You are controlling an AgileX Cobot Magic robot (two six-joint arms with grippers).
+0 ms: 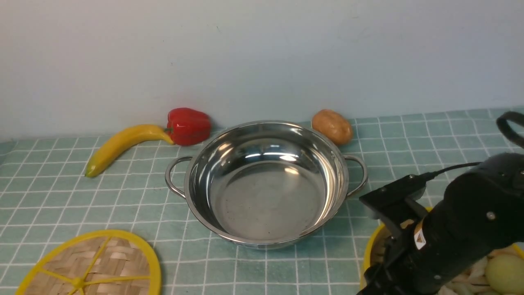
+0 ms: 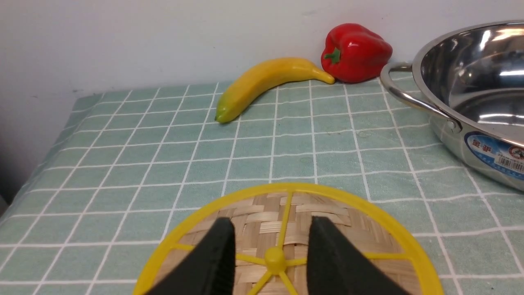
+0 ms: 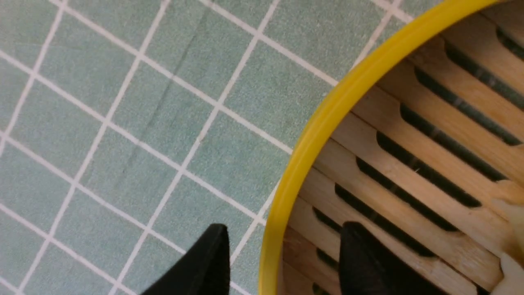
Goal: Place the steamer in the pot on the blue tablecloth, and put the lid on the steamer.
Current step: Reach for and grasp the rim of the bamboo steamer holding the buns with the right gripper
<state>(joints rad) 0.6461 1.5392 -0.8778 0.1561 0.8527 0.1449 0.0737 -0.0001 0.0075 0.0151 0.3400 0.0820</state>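
Note:
The shiny pot (image 1: 262, 192) stands empty in the middle of the blue tablecloth (image 1: 61, 192). The steamer (image 1: 370, 246) sits at the near right, mostly hidden by my right arm. Its yellow rim (image 3: 311, 135) and slatted floor fill the right half of the right wrist view. My right gripper (image 3: 284, 229) is open and straddles that rim, one finger outside over the cloth and one inside, neither visibly pressing on it. The woven lid (image 1: 106, 262) lies flat at the near left. My left gripper (image 2: 271, 223) is held part open, nearly level, on the near side of it, fingers either side of the lid's (image 2: 327, 213) yellow hub (image 2: 274, 258) in its wrist view.
A banana (image 1: 123, 145), a red pepper (image 1: 188, 125) and a potato (image 1: 332, 126) lie along the back wall behind the pot. Pale food pieces and a round yellowish item (image 1: 505, 272) sit in the steamer. The cloth's left edge drops off beyond the lid.

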